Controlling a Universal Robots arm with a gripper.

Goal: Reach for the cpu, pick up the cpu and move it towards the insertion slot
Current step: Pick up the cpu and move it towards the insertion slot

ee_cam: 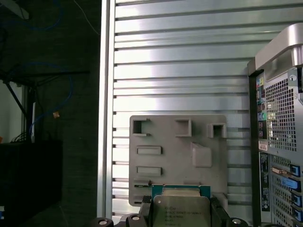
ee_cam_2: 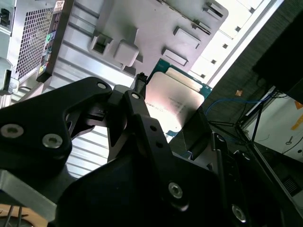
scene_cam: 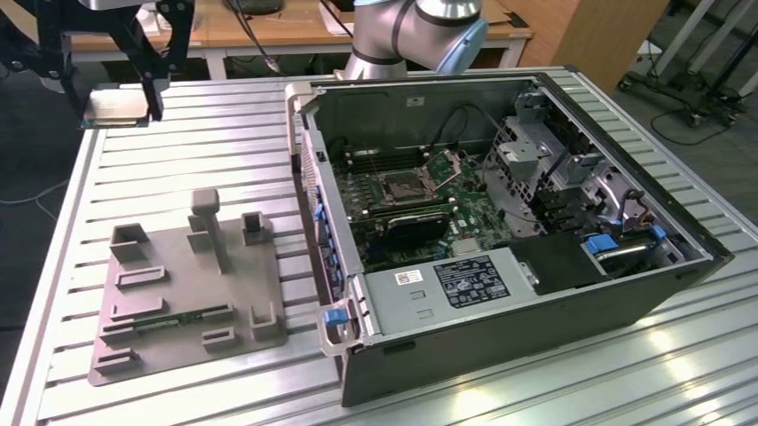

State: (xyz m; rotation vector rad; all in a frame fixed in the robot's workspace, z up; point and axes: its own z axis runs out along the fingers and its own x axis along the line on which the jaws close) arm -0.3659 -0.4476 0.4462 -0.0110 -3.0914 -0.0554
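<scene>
The end effector [scene_cam: 119,113] is clamped on the cpu [scene_cam: 115,100] by its edges, high above the table [scene_cam: 177,160], with the insertion slot [scene_cam: 399,186] well away from it inside the open case [scene_cam: 498,333], so I'd judge that thin edge grip could slip, or the chip could clip the case wall.

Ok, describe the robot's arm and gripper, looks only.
The arm is silver-grey, built of rounded tubular joints, one with a pale blue cap. The gripper is matte black, with angular plate-like links and fingers joined by silver screws and round pivot pins.
</scene>
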